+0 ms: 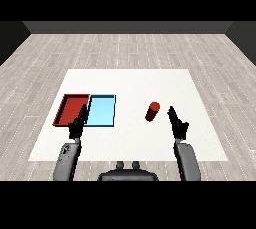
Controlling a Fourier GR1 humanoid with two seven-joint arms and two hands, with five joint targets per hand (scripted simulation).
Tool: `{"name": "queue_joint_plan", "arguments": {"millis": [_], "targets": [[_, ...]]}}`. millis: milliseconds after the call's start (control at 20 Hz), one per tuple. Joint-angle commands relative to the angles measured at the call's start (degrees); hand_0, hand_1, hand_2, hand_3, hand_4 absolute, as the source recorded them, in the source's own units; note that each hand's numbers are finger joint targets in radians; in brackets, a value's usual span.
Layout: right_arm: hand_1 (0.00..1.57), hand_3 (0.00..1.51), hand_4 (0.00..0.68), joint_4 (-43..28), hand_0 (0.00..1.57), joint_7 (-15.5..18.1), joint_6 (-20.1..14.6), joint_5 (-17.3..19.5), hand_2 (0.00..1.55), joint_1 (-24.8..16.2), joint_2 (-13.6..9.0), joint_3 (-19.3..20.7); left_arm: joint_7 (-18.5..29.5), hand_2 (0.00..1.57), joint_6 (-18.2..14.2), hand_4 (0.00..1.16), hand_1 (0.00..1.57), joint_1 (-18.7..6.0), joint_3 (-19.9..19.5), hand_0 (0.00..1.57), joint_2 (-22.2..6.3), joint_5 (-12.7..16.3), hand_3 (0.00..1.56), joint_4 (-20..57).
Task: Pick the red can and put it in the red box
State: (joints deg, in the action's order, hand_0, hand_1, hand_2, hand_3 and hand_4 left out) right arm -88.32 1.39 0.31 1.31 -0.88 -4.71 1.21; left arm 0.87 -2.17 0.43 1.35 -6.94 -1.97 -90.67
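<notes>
Left of right hand's fingers [172, 111]: red can [153, 111]

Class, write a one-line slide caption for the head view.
Right hand open beside the red can; red tray waits left.

Table [130, 138]: smooth, matt white top, no visible grain; floor [130, 48] around the table looks like pale grey-brown wood planking, matt, with plank seams visible. Red tray [64, 109] and light blue tray [101, 111], both on the table's left part, look like smooth, flat-coloured plastic; red can [152, 111], right of the trays, smooth with a slight sheen. Forearms: grey, smooth, hard-shelled; left hand [77, 124] and right hand [177, 125] matt black.
</notes>
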Motion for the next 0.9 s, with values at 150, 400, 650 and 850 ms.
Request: {"name": "queue_joint_plan", "arguments": {"millis": [150, 400, 650, 850], "targets": [[0.0, 0.0, 0.0, 3.6, 0.0, 3.1, 10.7, -9.8, 0.0, 1.6, -9.7, 10.9, 0.4, 0.0, 2.0, 0.0, 0.0, -0.3, -0.4, 0.0, 0.8, 1.5, 0.0, 0.2], [0.0, 0.0, 0.0, 1.5, 0.0, 14.9, 18.1, -16.3, 0.0, 3.1, -11.6, 14.5, 16.7, 0.0, 3.5, 0.0, 0.0, -2.7, -2.7, 0.0, 3.2, 6.3, 0.0, -5.7], [0.0, 0.0, 0.0, 6.9, 0.0, 18.7, 25.0, -20.4, 0.0, 3.3, -16.0, 19.3, 25.2, 0.0, 4.9, 0.0, 0.0, 2.3, -1.5, 0.0, 4.7, 5.2, 0.0, -3.1], [0.0, 0.0, 0.0, 14.9, 0.0, 24.2, 27.1, -17.2, 0.0, 5.8, -17.0, 19.9, 23.9, 0.0, 6.9, 0.0, 0.0, 1.0, -3.9, 0.0, 2.7, 7.2, 0.0, -3.5]]}}
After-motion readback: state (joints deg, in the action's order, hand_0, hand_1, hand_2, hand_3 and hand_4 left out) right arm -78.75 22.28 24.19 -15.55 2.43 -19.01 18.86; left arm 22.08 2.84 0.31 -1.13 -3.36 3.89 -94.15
